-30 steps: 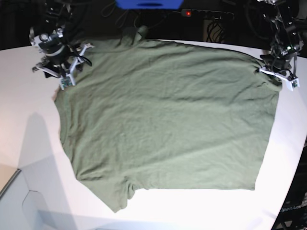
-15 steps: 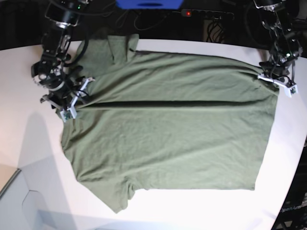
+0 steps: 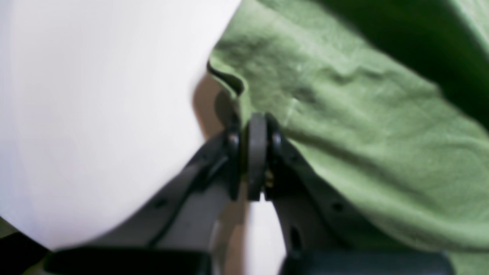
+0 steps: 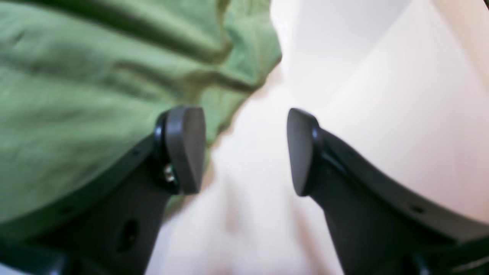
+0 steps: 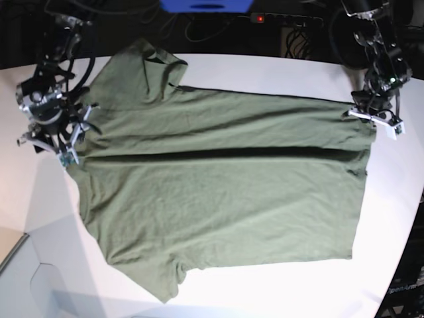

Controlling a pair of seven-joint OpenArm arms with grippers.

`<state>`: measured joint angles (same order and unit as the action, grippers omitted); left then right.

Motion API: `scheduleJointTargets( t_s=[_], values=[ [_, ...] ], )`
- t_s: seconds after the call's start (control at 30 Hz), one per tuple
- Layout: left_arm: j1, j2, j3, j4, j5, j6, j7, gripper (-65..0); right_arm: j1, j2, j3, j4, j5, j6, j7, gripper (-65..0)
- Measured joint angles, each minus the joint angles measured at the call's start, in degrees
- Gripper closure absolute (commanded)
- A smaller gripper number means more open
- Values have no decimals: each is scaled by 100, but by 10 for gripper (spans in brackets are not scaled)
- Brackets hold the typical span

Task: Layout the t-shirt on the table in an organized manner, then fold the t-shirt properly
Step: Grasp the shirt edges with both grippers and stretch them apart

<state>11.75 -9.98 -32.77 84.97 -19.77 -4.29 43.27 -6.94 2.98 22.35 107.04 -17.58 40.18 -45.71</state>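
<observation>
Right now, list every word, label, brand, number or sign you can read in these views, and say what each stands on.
No text can be read anywhere.
T-shirt: plain, no print or visible tag.
Table: no markings.
Faint lettering at the base view's bottom right corner: too small and dark to read.
Wrist views: blurred, no text shows.
</observation>
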Motion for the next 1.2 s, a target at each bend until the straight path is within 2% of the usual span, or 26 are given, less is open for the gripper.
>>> scheduleJointTargets(
  t_s=[0.13, 0.33, 0.47, 0.57, 1.0, 1.2],
  values=[
    [232, -35, -4, 101, -57, -28, 22, 0, -680, -330, 2, 529, 39, 11, -243, -348],
    [420, -70, -17, 170, -120, -50, -13, 0, -1255, -815, -13, 612, 44, 9, -236, -348],
    [501, -55, -9, 459, 31, 0, 280, 0, -1475, -1054, 9, 621, 39, 7, -232, -348],
    [638, -26, -11, 691, 31, 4, 472, 0, -1617, -1075, 0, 621, 31, 9, -234, -348],
    [601, -31, -9, 702, 70, 7, 518, 0, -1742, -1086, -15, 413, 46, 9, -256, -348],
    [603, -31, -7, 702, 70, 9, 518, 0, -1749, -1108, -7, 162, 125, -20, -57, -344]
  ],
)
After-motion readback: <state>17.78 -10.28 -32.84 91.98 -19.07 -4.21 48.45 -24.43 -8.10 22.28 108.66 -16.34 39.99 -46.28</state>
